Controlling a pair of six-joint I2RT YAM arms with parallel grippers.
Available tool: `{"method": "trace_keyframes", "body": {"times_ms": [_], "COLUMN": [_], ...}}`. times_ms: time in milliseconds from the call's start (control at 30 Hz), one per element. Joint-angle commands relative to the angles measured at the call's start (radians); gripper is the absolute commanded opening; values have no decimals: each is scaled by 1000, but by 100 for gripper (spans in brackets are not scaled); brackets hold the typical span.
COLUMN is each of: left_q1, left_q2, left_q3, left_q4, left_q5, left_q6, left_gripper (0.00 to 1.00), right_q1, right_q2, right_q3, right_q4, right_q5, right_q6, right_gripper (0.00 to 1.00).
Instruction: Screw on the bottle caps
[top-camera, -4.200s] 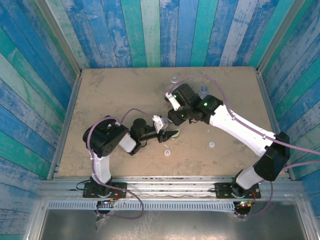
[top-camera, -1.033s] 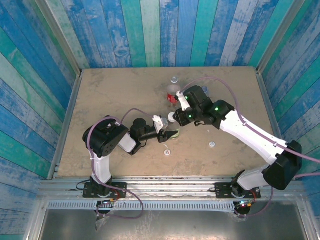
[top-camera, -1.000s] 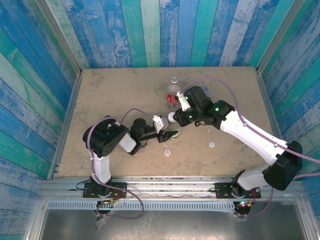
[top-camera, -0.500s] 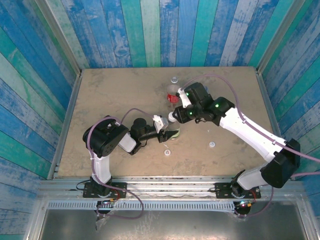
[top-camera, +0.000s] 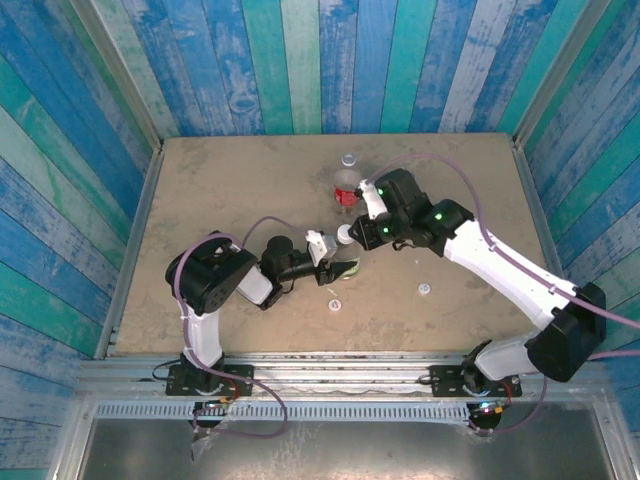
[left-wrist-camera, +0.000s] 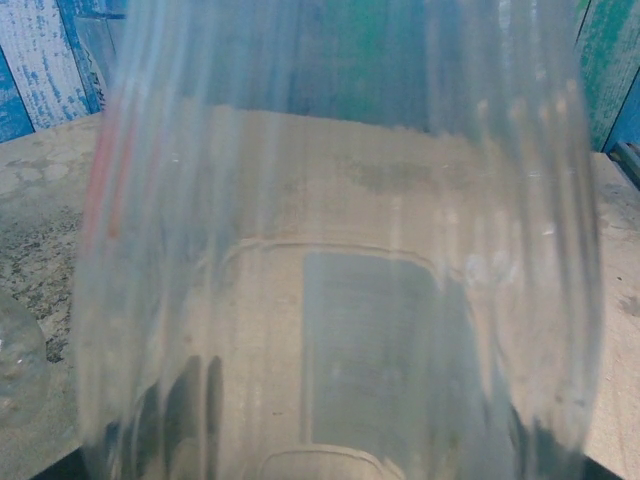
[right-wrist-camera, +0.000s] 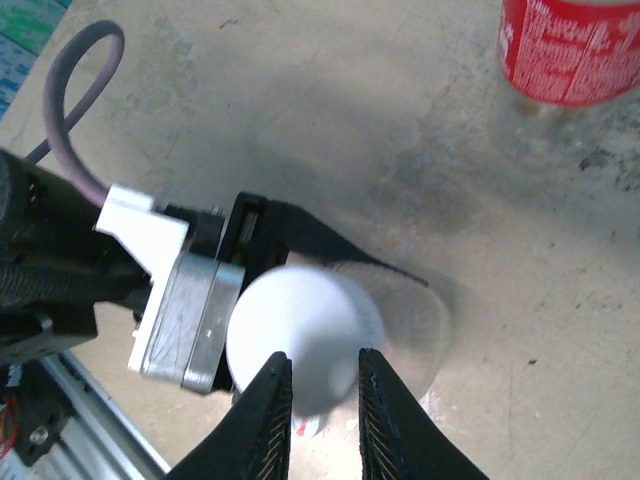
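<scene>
My left gripper (top-camera: 333, 263) is shut on the green-yellow-labelled bottle (top-camera: 347, 268), holding it just above the table; its clear wall (left-wrist-camera: 330, 300) is close up in the left wrist view. My right gripper (top-camera: 346, 236) (right-wrist-camera: 322, 358) is part shut and empty beside a white bottle cap (right-wrist-camera: 300, 335), right over that bottle's clear top (right-wrist-camera: 405, 310) beside the left gripper's body (right-wrist-camera: 190, 310). The red-labelled bottle (top-camera: 345, 190) (right-wrist-camera: 575, 50) stands upright behind them. Two loose caps (top-camera: 424, 290) (top-camera: 334, 305) lie on the table. The plain bluish bottle is hidden behind the right arm.
The tan tabletop (top-camera: 220, 190) is walled by blue-green planks on three sides. The right arm (top-camera: 480, 255) stretches diagonally across the right half. A purple cable (top-camera: 265, 228) loops over the left arm.
Since four seconds ago the right arm has drawn back to the right, uncovering the red-labelled bottle. Over the last second its gripper has stayed at the held bottle, with only a slight wrist shift.
</scene>
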Motion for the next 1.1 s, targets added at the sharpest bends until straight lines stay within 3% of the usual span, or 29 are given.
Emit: {"method": "trace_keyframes", "body": {"times_ms": [0, 133, 400, 800, 1067], "left_q1": [-5, -5, -5, -4, -5], "left_q2": [20, 17, 10, 6, 14], "left_q3": [9, 7, 6, 12, 18], "left_q4": [-55, -57, -71, -88, -83], "left_q5": [11, 13, 17, 23, 39], "left_q6": [-8, -4, 7, 11, -4], "left_gripper": [57, 58, 58, 58, 57], "right_q1": [29, 34, -4, -33, -33], "right_q2": [-43, -84, -53, 99, 43], "right_q3": [-61, -67, -14, 90, -10], "right_q4": [-30, -9, 46, 44, 65], "right_q5": [-50, -29, 41, -76, -155], "right_q6": [46, 64, 50, -24, 17], "right_gripper": [22, 24, 41, 39, 25]}}
